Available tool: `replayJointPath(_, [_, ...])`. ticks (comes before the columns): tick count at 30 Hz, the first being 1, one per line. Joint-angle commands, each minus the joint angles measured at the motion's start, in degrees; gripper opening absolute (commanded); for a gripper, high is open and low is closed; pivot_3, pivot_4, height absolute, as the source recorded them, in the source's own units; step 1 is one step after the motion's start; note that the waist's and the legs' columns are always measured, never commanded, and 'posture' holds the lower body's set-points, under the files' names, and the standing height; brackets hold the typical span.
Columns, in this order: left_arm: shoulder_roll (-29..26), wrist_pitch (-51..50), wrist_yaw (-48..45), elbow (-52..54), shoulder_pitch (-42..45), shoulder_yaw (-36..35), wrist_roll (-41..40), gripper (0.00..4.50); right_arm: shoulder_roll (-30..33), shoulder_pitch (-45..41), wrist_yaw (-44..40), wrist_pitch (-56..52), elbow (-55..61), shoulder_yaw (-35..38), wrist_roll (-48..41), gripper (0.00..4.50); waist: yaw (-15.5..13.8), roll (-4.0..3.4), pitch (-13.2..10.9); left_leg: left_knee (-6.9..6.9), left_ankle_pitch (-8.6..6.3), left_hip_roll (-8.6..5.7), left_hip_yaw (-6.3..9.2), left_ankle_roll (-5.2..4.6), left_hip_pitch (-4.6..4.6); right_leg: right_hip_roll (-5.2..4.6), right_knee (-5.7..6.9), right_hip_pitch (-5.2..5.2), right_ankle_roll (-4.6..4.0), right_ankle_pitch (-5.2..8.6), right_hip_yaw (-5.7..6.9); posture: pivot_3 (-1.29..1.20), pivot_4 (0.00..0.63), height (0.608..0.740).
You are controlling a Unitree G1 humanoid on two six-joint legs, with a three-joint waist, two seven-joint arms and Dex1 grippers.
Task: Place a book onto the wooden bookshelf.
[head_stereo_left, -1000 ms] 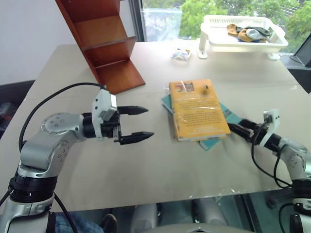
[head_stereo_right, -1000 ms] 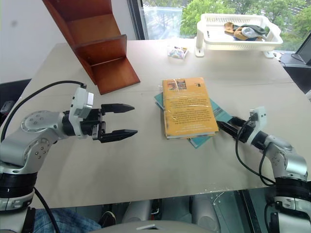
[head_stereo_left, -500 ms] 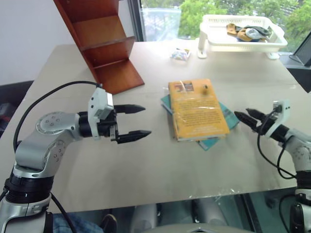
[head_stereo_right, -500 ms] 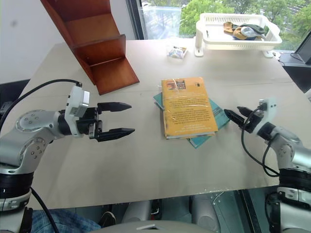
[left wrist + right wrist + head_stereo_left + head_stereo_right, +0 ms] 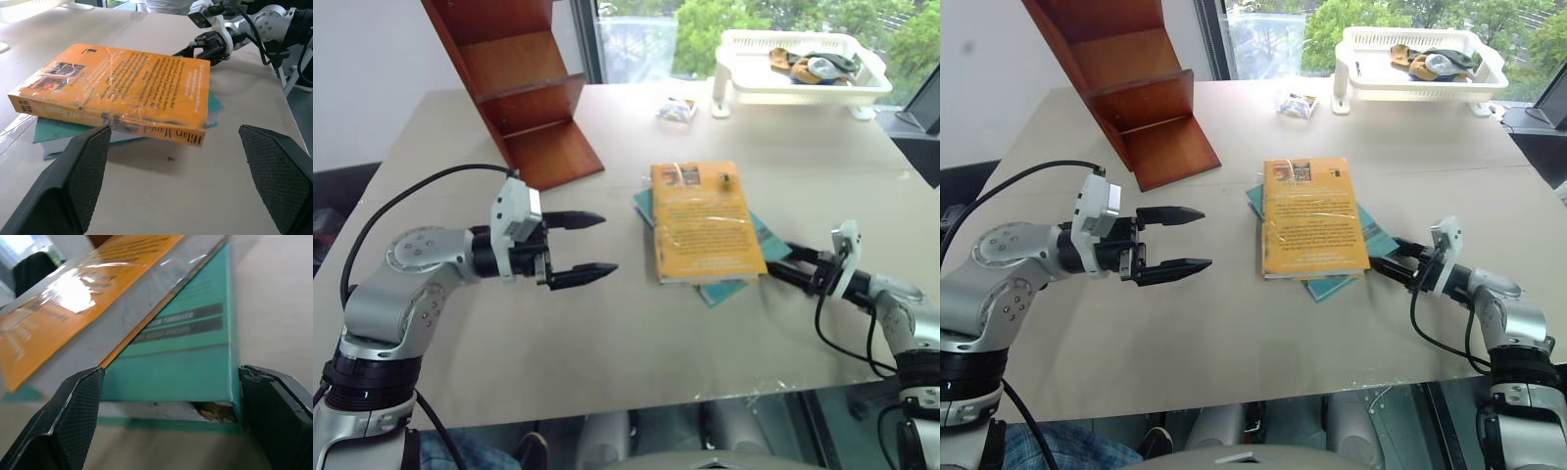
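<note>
From the head views, the book (image 5: pixel 707 223) lies flat mid-table on a teal book (image 5: pixel 722 288), well apart from the wooden bookshelf (image 5: pixel 524 88) at the table's (image 5: pixel 607 333) far left corner. The left gripper (image 5: pixel 592 243) hovers left of the books, fingers spread and empty. The right gripper (image 5: pixel 1393 263) sits low at the books' right edge.

In the left wrist view, the book's spine faces the camera between the spread fingers (image 5: pixel 73 188).

In the right wrist view, the right gripper's fingers (image 5: pixel 73 416) stand apart, flanking the teal book's corner beneath the book's overhanging edge, holding nothing.
</note>
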State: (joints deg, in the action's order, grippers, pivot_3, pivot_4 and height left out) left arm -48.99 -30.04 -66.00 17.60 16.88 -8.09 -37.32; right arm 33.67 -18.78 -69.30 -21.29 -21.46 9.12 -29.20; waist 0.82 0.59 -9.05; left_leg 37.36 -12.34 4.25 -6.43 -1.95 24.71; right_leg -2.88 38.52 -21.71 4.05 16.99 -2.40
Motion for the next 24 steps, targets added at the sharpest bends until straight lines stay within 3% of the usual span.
replayJointPath(1, [-0.3, 0.8, -0.4, 0.0, 1.0, -0.2, 0.2, 4.44, 1.7, -1.9, -4.8, 2.9, -1.4, -2.2, 2.0, 4.5, 0.0, 0.0, 0.0, 0.0, 0.0, 0.0, 0.01, 0.0, -0.01, 0.01, 0.01, 0.0, 0.0, 0.0, 0.0, 0.0, 0.15, 0.74])
replayJointPath(8, [-0.1, 0.9, 0.1, 1.0, -0.3, -0.3, 0.1, 4.44, 1.4, -2.5, -6.6, 4.4, -1.1, -4.2, 3.4, 4.5, -0.1, 0.0, 0.0, 0.0, 0.0, 0.01, 0.0, 0.01, 0.01, 0.01, 0.0, -0.01, 0.0, 0.0, 0.0, 0.0, 0.15, 0.74])
replayJointPath(18, [-0.5, 0.6, 0.8, 1.7, -1.4, -0.8, -0.1, 4.44, 6.6, 6.1, -11.3, 1.6, 9.2, -2.1, -0.3, 4.5, -0.2, 0.02, 0.0, 0.01, 0.0, 0.0, 0.01, 0.01, 0.01, -0.01, -0.01, 0.01, 0.0, 0.0, 0.02, 0.0, 0.15, 0.74])
replayJointPath(24, [-0.4, 1.0, 0.5, 0.9, -0.9, -0.3, 0.2, 4.44, 7.3, 3.7, -2.5, 0.9, 9.2, 2.9, -0.9, 4.5, 0.1, 0.02, 0.0, 0.01, 0.0, 0.0, 0.01, 0.0, -0.01, 0.0, 0.01, 0.0, 0.0, 0.0, 0.0, 0.0, 0.15, 0.74])
